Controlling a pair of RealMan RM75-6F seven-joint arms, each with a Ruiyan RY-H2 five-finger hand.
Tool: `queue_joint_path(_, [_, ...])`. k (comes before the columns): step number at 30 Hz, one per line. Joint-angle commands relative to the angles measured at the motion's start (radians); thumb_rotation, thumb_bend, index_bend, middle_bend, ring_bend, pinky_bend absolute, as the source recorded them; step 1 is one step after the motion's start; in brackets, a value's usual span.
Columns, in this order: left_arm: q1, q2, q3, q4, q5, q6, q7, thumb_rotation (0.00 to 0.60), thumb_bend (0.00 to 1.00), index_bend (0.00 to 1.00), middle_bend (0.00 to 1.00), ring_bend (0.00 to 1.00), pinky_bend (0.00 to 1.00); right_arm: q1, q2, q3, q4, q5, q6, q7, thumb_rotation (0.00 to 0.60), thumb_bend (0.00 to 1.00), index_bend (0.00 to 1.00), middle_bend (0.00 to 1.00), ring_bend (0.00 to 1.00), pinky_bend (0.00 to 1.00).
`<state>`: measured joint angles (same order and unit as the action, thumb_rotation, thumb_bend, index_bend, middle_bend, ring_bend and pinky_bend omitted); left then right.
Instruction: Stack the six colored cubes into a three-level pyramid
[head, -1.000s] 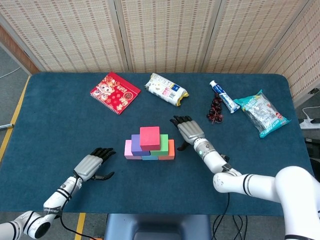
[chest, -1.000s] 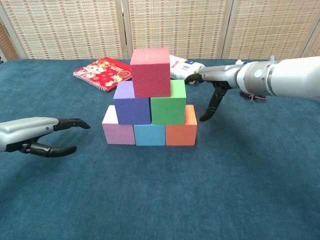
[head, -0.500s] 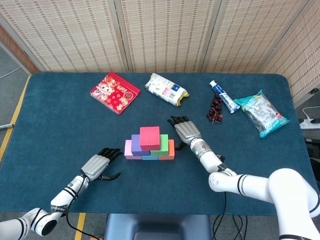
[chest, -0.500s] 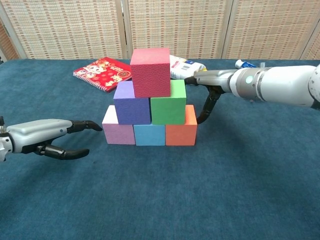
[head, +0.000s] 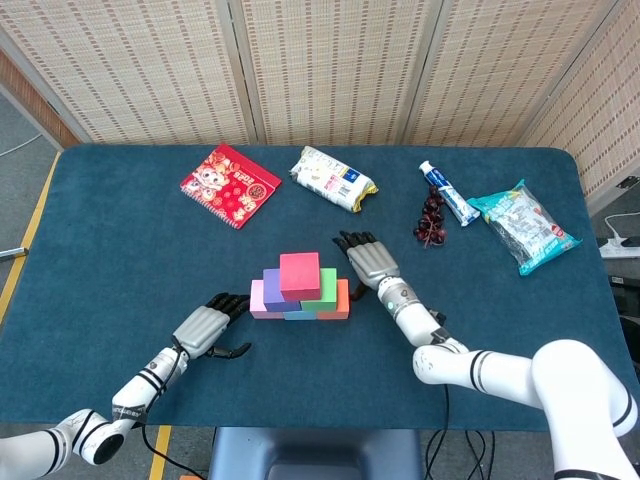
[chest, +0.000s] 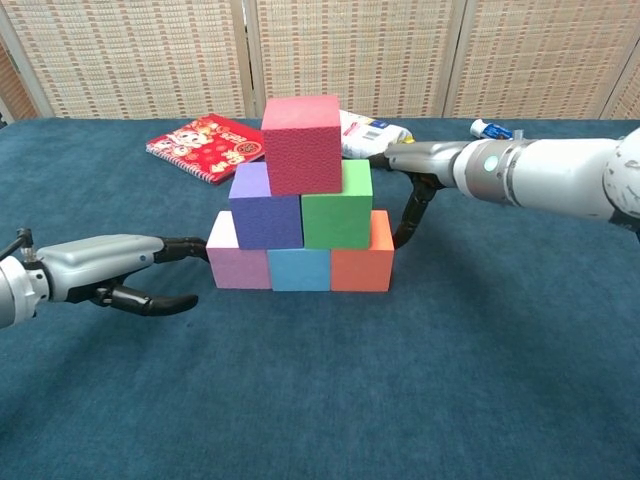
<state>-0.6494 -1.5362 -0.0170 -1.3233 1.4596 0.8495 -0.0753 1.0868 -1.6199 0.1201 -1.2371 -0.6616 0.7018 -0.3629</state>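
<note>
I've got the pyramid (chest: 298, 195) standing in the middle of the blue table (head: 120, 260), all 6 cubes in place: pink cube (chest: 237, 264), light blue cube (chest: 299, 269) and orange cube (chest: 362, 262) along the bottom, purple cube (chest: 265, 208) and green cube (chest: 337, 208) on those, red cube (chest: 301, 143) on top. My left hand (chest: 110, 272) sits low on the pyramid's left, holding nothing, fingers stretched out with the thumb apart below them, fingertips (chest: 195, 245) right at the pink cube's side; I can't tell from here whether they touch. My right hand (chest: 420, 170) is on the pyramid's right, also holding nothing, fingers spread, 1 dark finger (chest: 409, 215) hanging down just beside the orange cube. Behind the pyramid lie a red booklet (head: 229, 185) to the left and a white snack packet (head: 333, 178); further right, a toothpaste tube (head: 446, 192), a dark bunch of grapes (head: 430, 219) and a clear bag (head: 524, 225).
</note>
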Motion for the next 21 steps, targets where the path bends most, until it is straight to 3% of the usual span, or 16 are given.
queue_joint_path(1, [-0.002,0.000,0.001,-0.001,-0.001,0.001,0.001,0.133,0.31,0.07,0.00,0.00,0.00,-0.002,-0.002,0.002,-0.001,-0.001,0.001,-0.003,0.600,0.09,0.00,0.00,0.00,0.04])
queue_joint_path(21, [0.004,0.010,0.012,0.018,-0.023,0.007,-0.003,0.132,0.31,0.07,0.00,0.00,0.00,-0.014,0.031,0.004,-0.029,0.018,0.010,-0.047,0.600,0.09,0.00,0.00,0.00,0.03])
